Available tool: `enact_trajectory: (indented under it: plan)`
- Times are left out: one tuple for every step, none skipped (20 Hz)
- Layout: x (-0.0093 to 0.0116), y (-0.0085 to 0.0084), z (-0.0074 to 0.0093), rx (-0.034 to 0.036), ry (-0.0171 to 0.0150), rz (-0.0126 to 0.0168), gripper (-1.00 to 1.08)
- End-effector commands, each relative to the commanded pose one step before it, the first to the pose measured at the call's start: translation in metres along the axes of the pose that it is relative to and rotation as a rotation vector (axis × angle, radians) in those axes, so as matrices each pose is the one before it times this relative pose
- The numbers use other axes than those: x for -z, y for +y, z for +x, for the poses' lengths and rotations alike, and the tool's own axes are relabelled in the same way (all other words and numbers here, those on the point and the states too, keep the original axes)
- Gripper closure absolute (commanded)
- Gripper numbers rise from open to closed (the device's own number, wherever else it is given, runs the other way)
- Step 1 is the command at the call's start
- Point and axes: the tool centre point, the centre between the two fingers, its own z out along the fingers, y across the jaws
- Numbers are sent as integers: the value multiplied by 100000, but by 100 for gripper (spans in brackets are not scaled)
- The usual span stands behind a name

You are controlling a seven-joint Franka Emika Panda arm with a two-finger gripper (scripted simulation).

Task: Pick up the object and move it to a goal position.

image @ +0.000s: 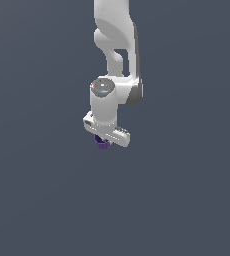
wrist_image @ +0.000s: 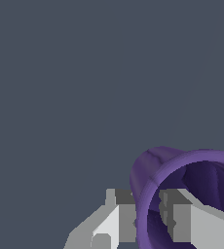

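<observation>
The object, a small dark purple cup [image: 102, 144], peeks out from under my white gripper [image: 104, 139] in the exterior view, near the middle of the picture. Most of the cup is hidden there by the hand. In the wrist view the cup [wrist_image: 192, 168] is large and close, and its open mouth faces the camera. My gripper [wrist_image: 150, 211] is shut on the cup's rim wall. One finger [wrist_image: 125, 210] is outside the wall and the other finger [wrist_image: 178, 216] is inside the cup. I cannot tell whether the cup touches the ground.
A plain dark grey-blue surface [image: 37, 200] fills the scene all around. The white arm [image: 116, 40] comes down from the top of the exterior view.
</observation>
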Motion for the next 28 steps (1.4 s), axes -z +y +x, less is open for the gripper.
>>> enact_trajectory:
  plan:
    - [1751, 334, -320, -23, 210, 127, 108]
    - [776, 163, -181, 0, 0, 0, 108]
    - [833, 175, -193, 0, 0, 0, 108]
    - [888, 186, -205, 0, 0, 0, 108]
    - [939, 197, -215, 0, 0, 0, 108]
    - [987, 207, -225, 0, 0, 0, 108]
    - [1025, 214, -232, 0, 0, 0, 108]
    - [1043, 218, -235, 0, 0, 0, 108]
    - [1062, 222, -237, 0, 0, 0, 108]
    - [1082, 226, -240, 0, 0, 0, 108]
    - [1105, 230, -243, 0, 0, 0, 108]
    - [1110, 264, -226, -57, -38, -5, 108]
    - [1160, 241, -251, 0, 0, 0, 108]
    - [1192, 247, -256, 0, 0, 0, 108]
    - [1189, 245, -253, 0, 0, 0, 108]
    - [1168, 240, -246, 0, 0, 0, 108]
    - [1150, 235, -240, 0, 0, 0, 108]
    - [1129, 224, -234, -24, 15, -63, 108]
    - [1120, 226, -229, 0, 0, 0, 108]
    - [1106, 222, -224, 0, 0, 0, 108]
    - [1081, 215, -216, 0, 0, 0, 108]
    - [1051, 208, -207, 0, 0, 0, 108]
    - [1019, 199, -197, 0, 0, 0, 108]
    - [983, 190, -187, 0, 0, 0, 108]
    - [942, 181, -176, 0, 0, 0, 108]
    - [896, 170, -164, 0, 0, 0, 108]
    - [842, 158, -151, 0, 0, 0, 108]
    - [785, 145, -137, 0, 0, 0, 108]
